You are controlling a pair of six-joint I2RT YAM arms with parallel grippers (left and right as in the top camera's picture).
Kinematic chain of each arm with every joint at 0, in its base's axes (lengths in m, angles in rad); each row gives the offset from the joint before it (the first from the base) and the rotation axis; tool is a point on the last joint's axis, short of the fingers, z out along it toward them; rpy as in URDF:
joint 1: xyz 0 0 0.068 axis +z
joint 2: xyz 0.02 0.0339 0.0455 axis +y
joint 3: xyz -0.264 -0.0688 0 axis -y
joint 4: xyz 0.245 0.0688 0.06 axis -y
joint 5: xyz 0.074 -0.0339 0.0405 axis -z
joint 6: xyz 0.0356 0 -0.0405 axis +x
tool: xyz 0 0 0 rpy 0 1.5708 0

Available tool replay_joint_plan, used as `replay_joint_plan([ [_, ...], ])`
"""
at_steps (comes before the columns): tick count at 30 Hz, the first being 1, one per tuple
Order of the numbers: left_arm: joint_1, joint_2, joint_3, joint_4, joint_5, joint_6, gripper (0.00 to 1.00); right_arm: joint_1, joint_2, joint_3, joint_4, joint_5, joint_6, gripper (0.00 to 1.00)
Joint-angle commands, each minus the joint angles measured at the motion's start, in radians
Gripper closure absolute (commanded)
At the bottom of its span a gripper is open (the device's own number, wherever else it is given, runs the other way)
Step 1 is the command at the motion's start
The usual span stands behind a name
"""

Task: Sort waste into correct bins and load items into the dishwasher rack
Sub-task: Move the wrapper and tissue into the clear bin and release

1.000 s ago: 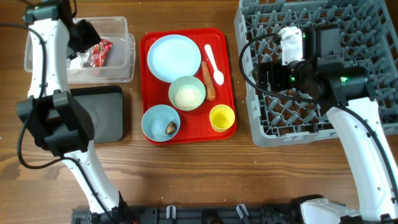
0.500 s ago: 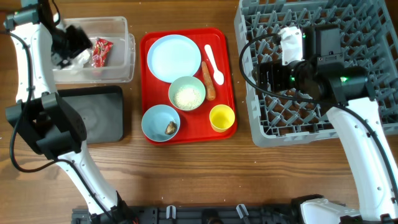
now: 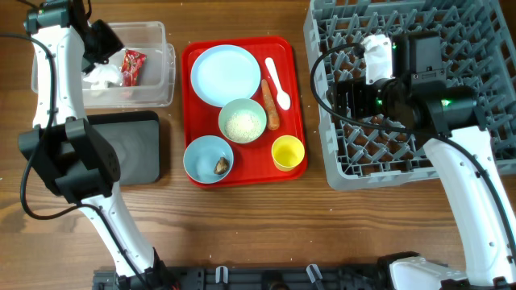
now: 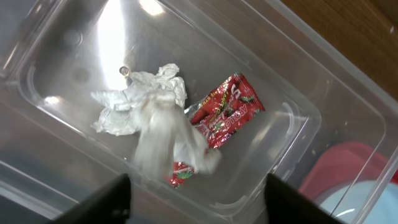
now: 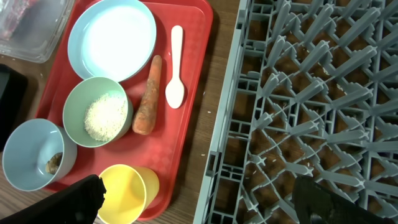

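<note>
Grey dishwasher rack [image 5: 311,93]: my right gripper [image 5: 199,202] hangs over it, fingers apart, empty. Clear tub [image 4: 298,118]: my left gripper [image 4: 199,196] hangs above it, fingers apart, empty. Inside, the crumpled white tissue [image 4: 140,102] overlaps the red snack wrapper [image 4: 227,112].

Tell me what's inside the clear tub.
The tub holds a red wrapper and a crumpled tissue. The tissue overlaps the wrapper's lower end, so that part, and anything beneath the tissue, is hidden.

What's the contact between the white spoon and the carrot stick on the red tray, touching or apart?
Apart. The right wrist view shows a strip of bare red tray running between the white spoon and the carrot stick.
</note>
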Motion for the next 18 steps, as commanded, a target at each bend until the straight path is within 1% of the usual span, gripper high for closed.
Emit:
replay_joint_plan([
  [1,0.005,-0.034,0.001,0.007,-0.009,-0.060,0.96,0.002,0.006,0.011,-0.001,-0.014,0.006,0.00],
  [2,0.003,-0.034,0.001,0.006,-0.008,-0.104,0.89,0.002,0.006,0.011,0.001,-0.014,0.006,0.00],
  [3,0.000,-0.034,-0.001,0.007,-0.005,-0.126,0.54,0.002,0.005,0.011,0.000,-0.013,0.005,0.00],
  [4,-0.009,-0.033,-0.001,0.008,0.002,-0.130,0.27,0.002,0.006,0.011,0.000,-0.014,0.005,0.00],
  [5,-0.018,-0.033,-0.001,0.009,0.002,-0.130,0.48,0.002,0.006,0.011,0.000,-0.014,0.005,0.00],
  [6,-0.026,-0.033,-0.001,0.010,0.002,-0.130,0.73,0.002,0.006,0.011,0.000,-0.014,0.005,0.00],
  [7,-0.034,-0.032,-0.001,0.010,0.002,-0.130,0.92,0.002,0.006,0.011,0.000,-0.014,0.005,0.00],
  [8,-0.045,-0.032,-0.001,0.010,0.002,-0.130,0.84,0.002,0.006,0.011,-0.002,-0.014,0.005,0.00],
  [9,-0.051,-0.032,-0.001,0.011,0.002,-0.130,0.53,0.002,0.006,0.011,-0.003,-0.014,0.006,0.00],
  [10,-0.056,-0.032,-0.001,0.014,0.002,-0.130,0.37,0.002,0.005,0.011,-0.005,-0.014,0.006,0.00],
  [11,-0.063,-0.032,-0.001,0.018,-0.002,-0.127,0.32,0.002,0.006,0.011,-0.009,-0.014,0.006,0.00],
  [12,-0.063,-0.032,-0.001,0.022,-0.002,-0.123,0.79,0.002,0.006,0.011,-0.014,-0.014,0.008,0.00],
  [13,-0.063,-0.032,-0.001,0.024,-0.002,-0.123,0.80,0.002,0.006,0.011,-0.017,-0.014,0.008,0.00],
  [14,-0.063,-0.032,-0.001,0.025,-0.002,-0.123,0.73,0.002,0.006,0.011,-0.019,-0.014,0.008,0.00],
  [15,-0.064,-0.032,-0.001,0.025,-0.002,-0.122,0.41,0.002,0.006,0.011,-0.021,-0.014,0.008,0.00],
  [16,-0.065,-0.032,-0.001,0.025,-0.002,-0.108,0.31,0.002,0.006,0.011,-0.021,-0.013,0.008,0.00],
  [17,-0.065,-0.032,-0.001,0.024,-0.001,-0.058,0.30,0.002,0.006,0.011,-0.021,-0.013,0.007,0.00],
  [18,-0.065,-0.032,0.000,0.023,0.041,-0.005,0.30,0.002,0.006,0.011,-0.018,-0.014,0.007,0.00],
])
